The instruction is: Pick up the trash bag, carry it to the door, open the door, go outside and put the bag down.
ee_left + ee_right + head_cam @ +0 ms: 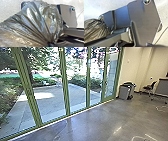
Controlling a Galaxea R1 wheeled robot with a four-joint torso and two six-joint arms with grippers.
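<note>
Left gripper (50,44) pinches the trash bag (36,23) by its gathered neck; right gripper, I cannot tell; scraping the green frame (65,84) could tear thin plastic.

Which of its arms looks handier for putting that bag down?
Probably the left: its wrist view shows the trash bag close up, bunched to a tight neck. In the right wrist view, a smaller part of it shows.
</note>
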